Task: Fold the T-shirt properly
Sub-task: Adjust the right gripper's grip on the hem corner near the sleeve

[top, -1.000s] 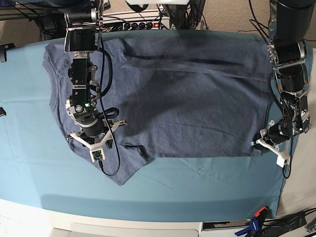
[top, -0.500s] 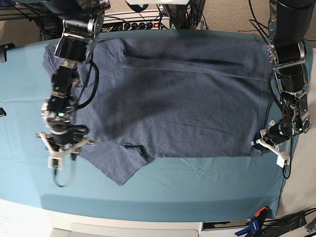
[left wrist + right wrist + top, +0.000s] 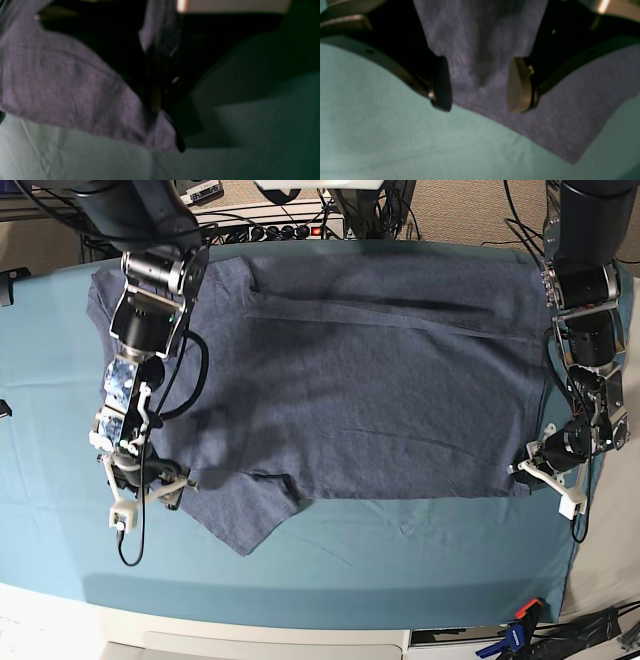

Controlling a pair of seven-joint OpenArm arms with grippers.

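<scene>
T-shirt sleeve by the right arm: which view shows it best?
Base view: most of the sleeve shows, spread on the teal cloth. Right wrist view gives only a blurred close-up of it between the right gripper's open fingers. Left wrist view shows another corner.

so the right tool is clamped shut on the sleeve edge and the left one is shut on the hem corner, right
Not quite: the right tool stands open, its fingers apart with the T-shirt fabric loose between them, as the right wrist view shows. The left tool is shut on the hem corner.
</scene>
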